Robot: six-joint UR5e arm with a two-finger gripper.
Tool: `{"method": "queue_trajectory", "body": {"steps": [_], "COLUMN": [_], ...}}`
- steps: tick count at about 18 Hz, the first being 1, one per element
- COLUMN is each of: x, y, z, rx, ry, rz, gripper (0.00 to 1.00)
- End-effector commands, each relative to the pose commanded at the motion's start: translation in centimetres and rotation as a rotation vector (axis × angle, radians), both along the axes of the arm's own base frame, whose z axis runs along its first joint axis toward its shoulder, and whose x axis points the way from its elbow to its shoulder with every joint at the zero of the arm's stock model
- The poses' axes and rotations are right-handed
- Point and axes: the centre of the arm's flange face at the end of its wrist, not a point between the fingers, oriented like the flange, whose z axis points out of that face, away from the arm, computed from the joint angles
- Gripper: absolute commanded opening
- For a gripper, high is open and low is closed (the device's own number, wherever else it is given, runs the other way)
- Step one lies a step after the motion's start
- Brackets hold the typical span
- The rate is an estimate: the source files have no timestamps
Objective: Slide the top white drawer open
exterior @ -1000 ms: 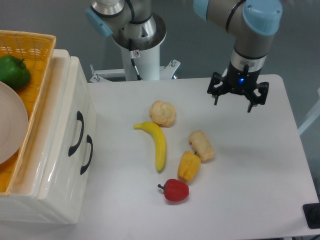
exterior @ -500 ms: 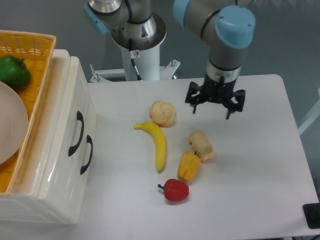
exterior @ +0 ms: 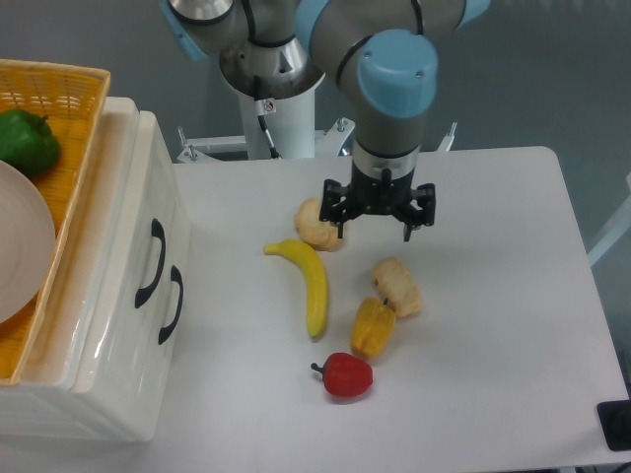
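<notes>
White desk (exterior: 493, 374) under grey floor, cream cabinet (exterior: 108, 325) at the left edge. Up on the cabinet: yellow wicker basket (exterior: 59, 99), holding a green pepper (exterior: 25, 141) at its far end and a pale plate (exterior: 20, 236) beside it, both cut by the frame edge. On the cabinet's front face, the top white drawer (exterior: 133, 246) pushed in flush, curved black handle (exterior: 153, 261) showing, nothing near it. Just alongside, the lower drawer (exterior: 148, 335) with its own black handle (exterior: 175, 304), also shut.

Over mid-desk, well apart from the cabinet: claw (exterior: 376, 205) pointing down, prongs spread wide, nothing between them, gripping nothing. Left prong over the edge of a round bread roll (exterior: 317, 225); contact impossible to judge from this angle.

Scattered below the claw: banana (exterior: 308, 281) lying lengthwise, a second bread piece (exterior: 397, 287) to the right, yellow pepper (exterior: 373, 328) touching that bread's near end, red pepper (exterior: 344, 375) closest to the front edge. White robot pedestal (exterior: 276, 99) at the back.
</notes>
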Motion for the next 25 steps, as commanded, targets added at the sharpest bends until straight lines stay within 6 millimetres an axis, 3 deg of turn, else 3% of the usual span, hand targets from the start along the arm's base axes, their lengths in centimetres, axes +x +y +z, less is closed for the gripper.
{"method": "queue_trajectory", "body": {"steps": [14, 18, 25], "x": [6.8, 8.0, 9.6], "y": [5.5, 6.0, 7.2], "z": [-1.1, -2.1, -1.5], "rx": [0.032, 0.049, 0.112], "ry": [-0.096, -0.203, -0.273], "rz": [0.004, 0.022, 0.018], "gripper": [1.00, 1.00, 1.00]}}
